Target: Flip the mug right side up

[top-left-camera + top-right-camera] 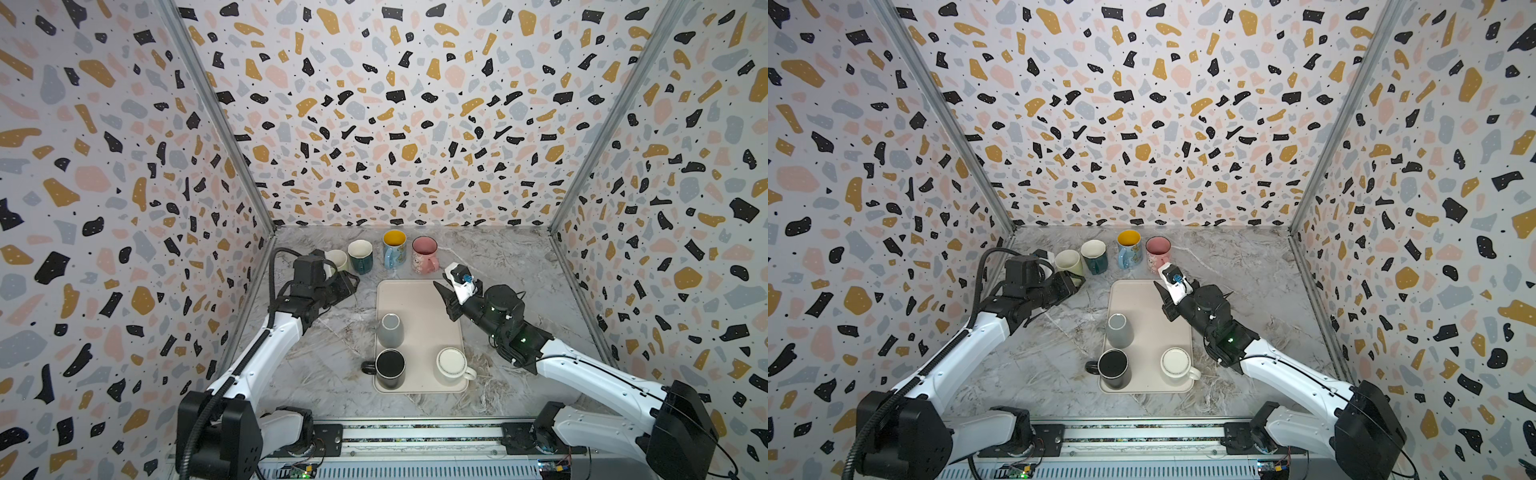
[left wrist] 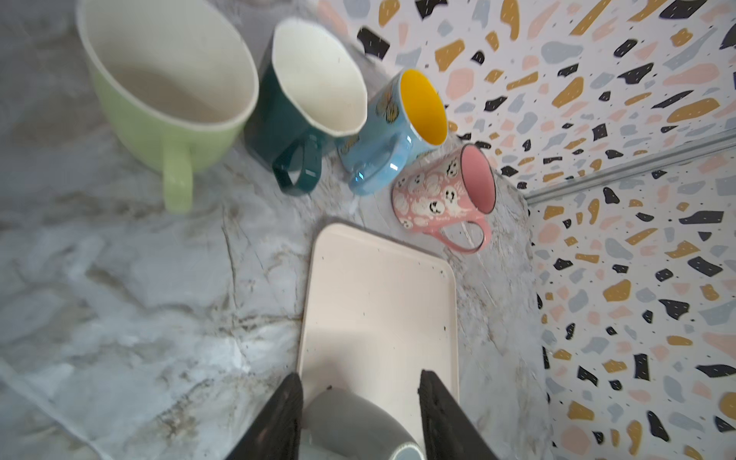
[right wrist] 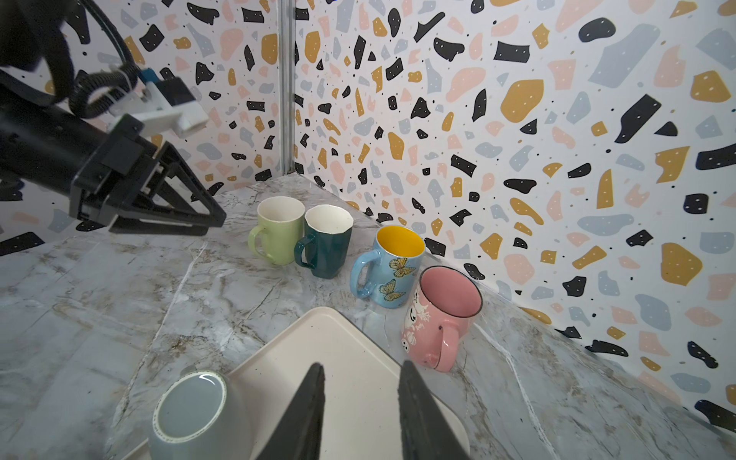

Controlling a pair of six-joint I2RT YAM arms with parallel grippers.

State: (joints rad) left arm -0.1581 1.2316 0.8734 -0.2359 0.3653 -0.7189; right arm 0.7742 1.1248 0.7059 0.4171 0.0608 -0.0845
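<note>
Three mugs stand upside down on the cream tray (image 1: pixel 415 299): a grey mug (image 1: pixel 390 330) in the middle left, a black mug (image 1: pixel 390 368) at the front left and a white mug (image 1: pixel 452 365) at the front right. My left gripper (image 1: pixel 349 286) hovers open and empty over the table off the tray's far left corner, beside the green mug. In the left wrist view the grey mug (image 2: pixel 350 422) shows past the open jaws, apart from them. Above the tray's far right part, my right gripper (image 1: pixel 442 299) is open and holds nothing, with bare tray (image 3: pixel 338 346) under it.
Four upright mugs line the back of the marble table: green (image 1: pixel 338 259), teal (image 1: pixel 360 256), blue with butterflies (image 1: pixel 394 248) and pink (image 1: pixel 424 254). Patterned walls close in the left, right and back sides.
</note>
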